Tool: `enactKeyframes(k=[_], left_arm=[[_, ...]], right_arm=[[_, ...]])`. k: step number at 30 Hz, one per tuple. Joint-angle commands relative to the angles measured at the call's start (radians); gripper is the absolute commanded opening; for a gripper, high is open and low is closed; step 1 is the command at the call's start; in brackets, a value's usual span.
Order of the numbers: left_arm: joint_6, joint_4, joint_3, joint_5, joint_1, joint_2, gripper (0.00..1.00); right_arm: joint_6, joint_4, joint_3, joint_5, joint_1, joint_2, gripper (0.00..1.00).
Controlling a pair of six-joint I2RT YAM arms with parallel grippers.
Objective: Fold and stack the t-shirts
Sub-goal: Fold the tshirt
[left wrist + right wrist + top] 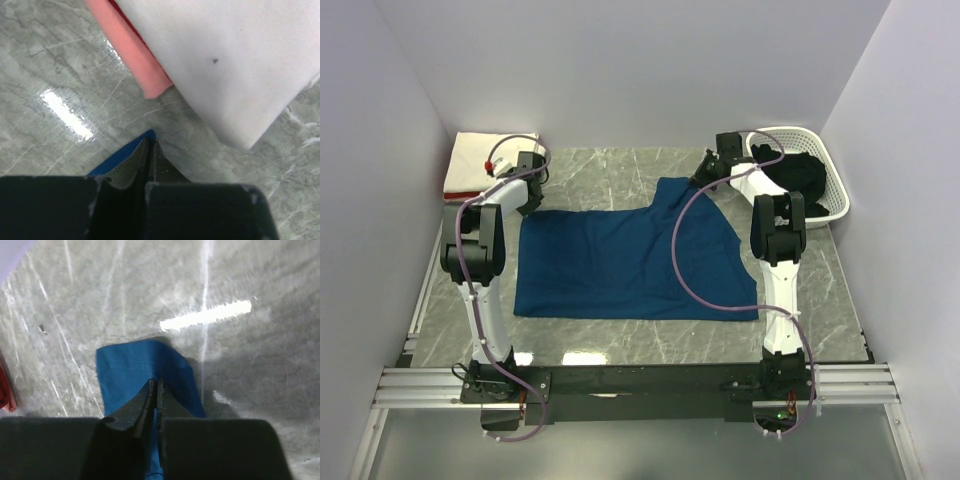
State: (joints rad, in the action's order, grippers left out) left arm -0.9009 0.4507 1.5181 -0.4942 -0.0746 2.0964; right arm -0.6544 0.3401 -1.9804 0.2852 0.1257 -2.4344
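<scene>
We saw the blue t-shirt (pixel 630 265) spread flat on the surface (pixel 620 170), reaching from both claws back toward the arm bases. The left claw (pixel 149 150) pinched one corner, jaws pressed together; the right claw (pixel 155 390) pinched the other. Just beyond the left claw lay the white t-shirt (pixel 225 65), folded over the pink t-shirt (pixel 135 50).

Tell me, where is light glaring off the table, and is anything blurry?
Left wrist view: a white glare streak on the marble table. Right wrist view: a brighter glare bar beyond the blue shirt, and the stone looks smeared. Top view: even, soft light, sharp throughout.
</scene>
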Motion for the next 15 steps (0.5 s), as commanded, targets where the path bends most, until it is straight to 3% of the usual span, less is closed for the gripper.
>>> enactKeyframes(k=[1,4,15], left_arm=[[0.022,-0.026,-0.019,0.002,0.007,-0.076,0.01],[0.025,-0.035,-0.026,0.003,0.01,-0.091,0.01],[0.039,-0.055,-0.047,0.017,0.021,-0.136,0.01]], right_arm=[[0.027,-0.004,-0.069,-0.011,0.002,0.044,0.05],[0.047,-0.01,-0.063,-0.024,0.003,0.081,0.0],[0.134,-0.004,0.069,-0.142,0.008,0.267,0.0]])
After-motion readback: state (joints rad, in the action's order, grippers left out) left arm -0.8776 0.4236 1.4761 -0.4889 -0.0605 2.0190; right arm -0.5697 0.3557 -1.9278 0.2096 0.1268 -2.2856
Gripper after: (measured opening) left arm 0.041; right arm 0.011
